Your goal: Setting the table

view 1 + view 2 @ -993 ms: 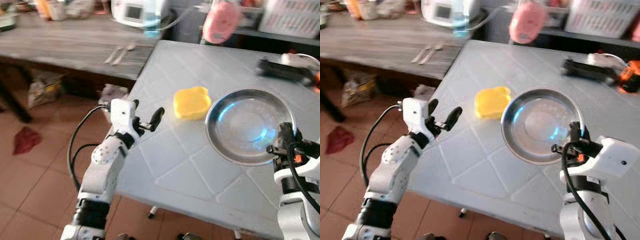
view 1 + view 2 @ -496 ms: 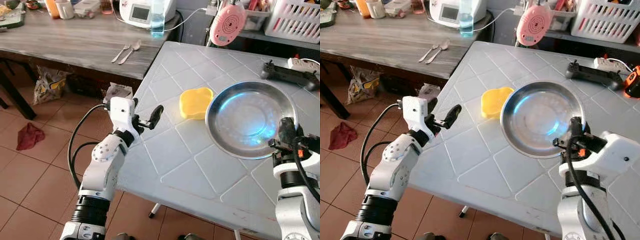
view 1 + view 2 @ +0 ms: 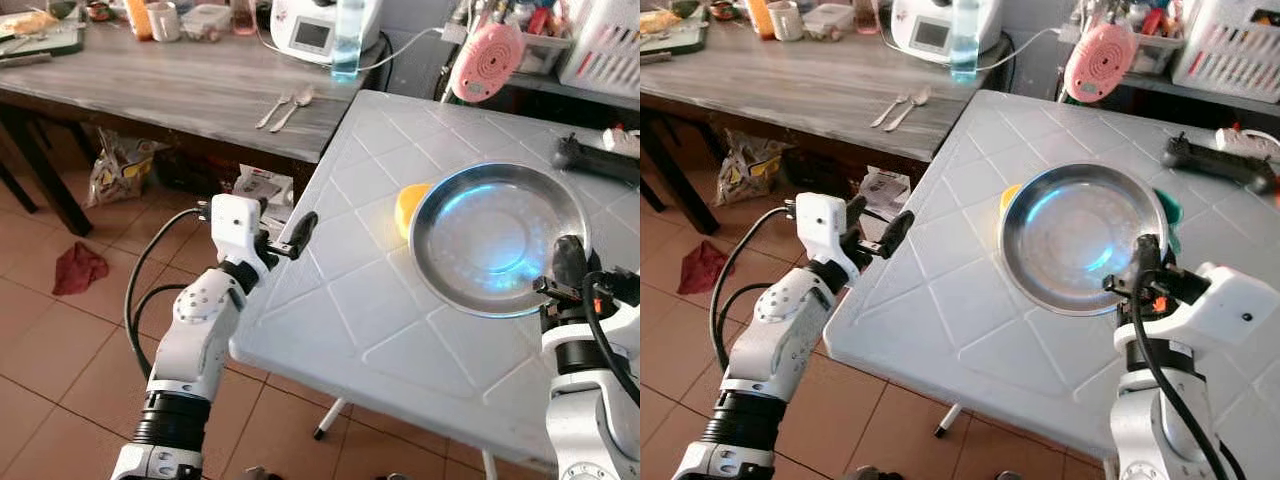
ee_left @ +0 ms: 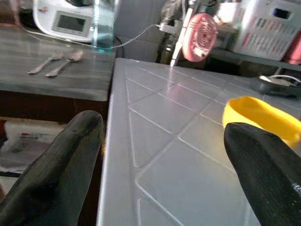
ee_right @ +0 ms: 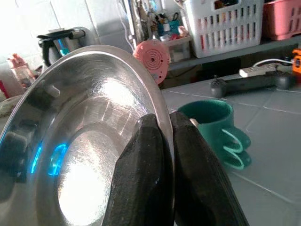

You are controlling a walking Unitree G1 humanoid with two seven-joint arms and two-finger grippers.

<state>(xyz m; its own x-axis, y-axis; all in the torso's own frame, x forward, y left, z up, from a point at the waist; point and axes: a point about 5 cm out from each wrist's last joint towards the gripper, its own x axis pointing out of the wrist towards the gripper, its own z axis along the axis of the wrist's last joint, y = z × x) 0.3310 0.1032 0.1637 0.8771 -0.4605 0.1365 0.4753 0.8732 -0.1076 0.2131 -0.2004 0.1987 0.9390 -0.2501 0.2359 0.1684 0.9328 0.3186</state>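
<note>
Grey tiled table (image 3: 370, 310), wooden counter (image 3: 180, 85) behind.

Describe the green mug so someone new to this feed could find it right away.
Start at the white tiled table, then find the round steel plate pinched at its rim by the right gripper. The green mug sits just past the plate's right edge, mostly hidden behind it. It is the only teal thing there; the yellow dish peeks out on the plate's opposite side.

Plate (image 3: 497, 238) over the table (image 3: 350, 310) — yellow dish (image 3: 407, 205) left, mug (image 5: 212, 123) right.
</note>
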